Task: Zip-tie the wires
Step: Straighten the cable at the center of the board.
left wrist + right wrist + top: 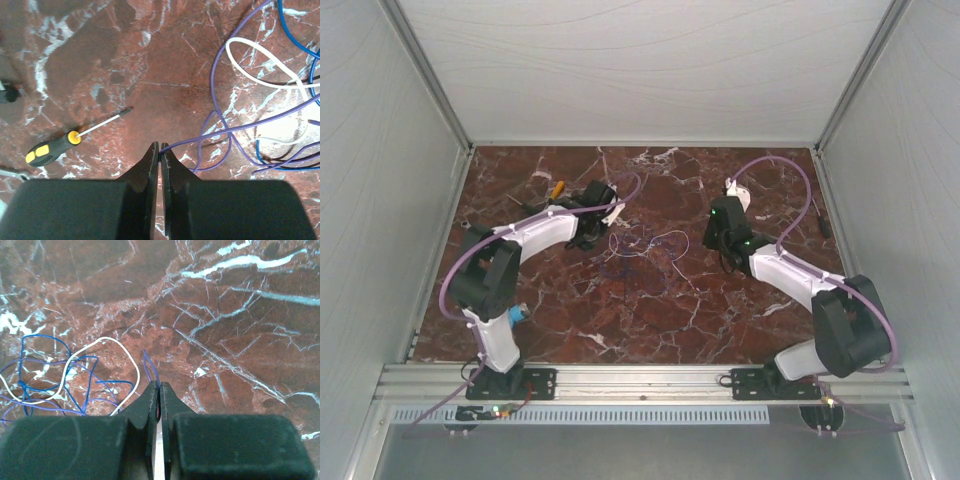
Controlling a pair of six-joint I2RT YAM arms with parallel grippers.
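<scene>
The wires [642, 250] lie as a loose tangle of thin purple, blue and white loops on the marble table between the two arms. My left gripper [605, 212] is shut, and the end of a purple wire [240, 127] is pinched at its tips [160, 150]. The tangle spreads to its right in the left wrist view. My right gripper [722, 245] is shut on a narrow purple wire loop [150, 365] that sticks out past its tips [159, 387]. The rest of the wires [75, 375] lie to its left. I do not see the zip tie in any view.
An orange-and-black screwdriver [557, 187] lies behind the left gripper, also in the left wrist view [50, 147]. A small blue object [517, 315] sits by the left arm's base. A dark item [823, 225] lies at the right table edge. Walls [420, 200] enclose three sides.
</scene>
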